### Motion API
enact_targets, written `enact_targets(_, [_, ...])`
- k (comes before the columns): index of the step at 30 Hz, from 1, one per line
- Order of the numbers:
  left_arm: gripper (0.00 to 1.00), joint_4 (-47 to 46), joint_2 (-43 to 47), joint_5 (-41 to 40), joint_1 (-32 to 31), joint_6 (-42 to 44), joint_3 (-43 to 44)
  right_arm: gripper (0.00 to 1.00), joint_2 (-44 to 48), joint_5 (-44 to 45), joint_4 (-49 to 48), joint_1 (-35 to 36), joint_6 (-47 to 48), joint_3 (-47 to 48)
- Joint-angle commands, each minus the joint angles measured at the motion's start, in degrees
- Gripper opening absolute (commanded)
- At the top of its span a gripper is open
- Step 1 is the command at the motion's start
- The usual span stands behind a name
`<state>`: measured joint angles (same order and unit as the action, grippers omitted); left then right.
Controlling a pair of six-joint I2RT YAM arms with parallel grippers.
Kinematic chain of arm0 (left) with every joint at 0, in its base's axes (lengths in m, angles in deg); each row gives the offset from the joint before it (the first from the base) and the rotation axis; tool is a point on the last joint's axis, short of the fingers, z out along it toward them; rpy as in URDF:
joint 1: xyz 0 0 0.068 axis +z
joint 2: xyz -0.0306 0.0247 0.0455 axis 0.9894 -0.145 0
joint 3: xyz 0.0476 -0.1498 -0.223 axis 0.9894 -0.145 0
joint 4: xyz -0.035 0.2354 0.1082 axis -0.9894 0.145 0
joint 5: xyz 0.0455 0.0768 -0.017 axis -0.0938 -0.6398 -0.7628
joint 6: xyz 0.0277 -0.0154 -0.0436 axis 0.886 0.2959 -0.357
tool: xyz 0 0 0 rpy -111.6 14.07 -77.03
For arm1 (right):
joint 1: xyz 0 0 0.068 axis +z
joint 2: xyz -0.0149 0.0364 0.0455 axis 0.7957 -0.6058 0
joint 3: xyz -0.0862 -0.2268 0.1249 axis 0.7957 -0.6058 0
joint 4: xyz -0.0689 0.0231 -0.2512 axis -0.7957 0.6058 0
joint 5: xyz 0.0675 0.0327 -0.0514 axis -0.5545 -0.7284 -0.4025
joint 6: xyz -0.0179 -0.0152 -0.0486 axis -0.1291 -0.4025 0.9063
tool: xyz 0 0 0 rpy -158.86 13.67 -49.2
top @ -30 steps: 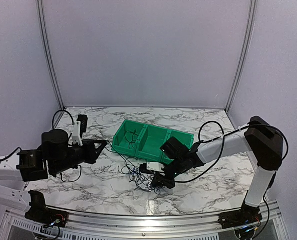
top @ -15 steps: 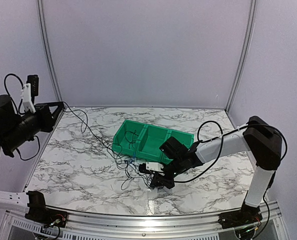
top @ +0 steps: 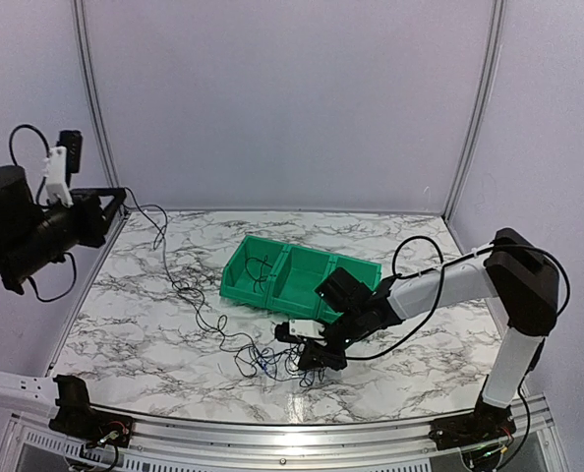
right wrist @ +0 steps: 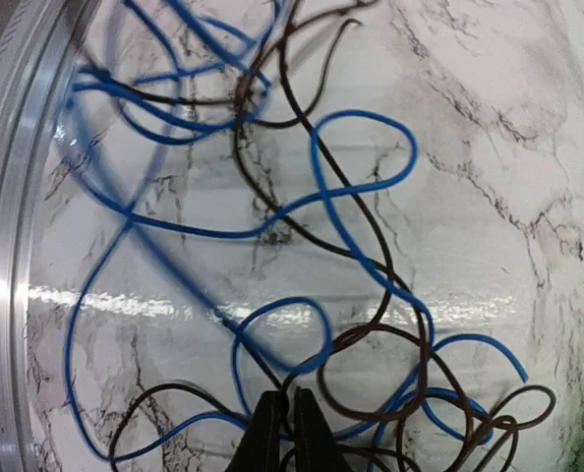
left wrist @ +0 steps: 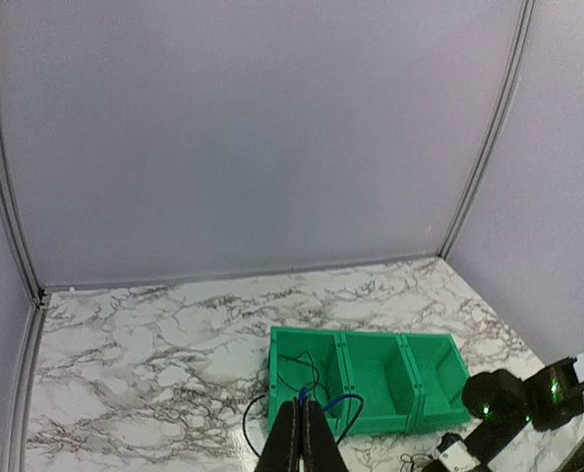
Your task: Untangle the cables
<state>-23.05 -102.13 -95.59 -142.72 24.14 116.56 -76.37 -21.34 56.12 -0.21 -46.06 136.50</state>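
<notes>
Clamped on the cables (top: pixel 179 288) by left pincer (top: pixel 118 200), hoisted from mid-left to upper left since earlier; clamped too by right pincer (top: pixel 308 362), low on bench (top: pixel 145 344), lower centre.

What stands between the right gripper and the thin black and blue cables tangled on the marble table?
Nothing visible. The right gripper is shut at the thin black and blue cables, strands meeting its tips.

Noted a green three-compartment bin (top: pixel 245 293) set slantwise near the middle of a white marble-patterned table (top: pixel 135 334); found a metal rail (top: pixel 272 433) along the near edge; saw plain pale walls (top: pixel 292 98) behind.
</notes>
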Motion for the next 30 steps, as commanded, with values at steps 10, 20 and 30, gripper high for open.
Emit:
enact_targets(10, [0.00,-22.73,-0.91,14.57,0.26,-18.87,-35.63,0.48,15.38,1.07,4.68,0.27,3.08,1.48])
enact_targets(20, [0.00,-30.69,3.20,10.49,0.24,-29.52,-50.12,0.63,3.97,1.94,6.26,2.59,-2.10,16.55])
enact_targets(30, [0.00,-22.20,9.39,5.35,0.17,-32.87,-51.91,0.87,-14.05,5.02,9.04,11.74,-5.94,33.51])
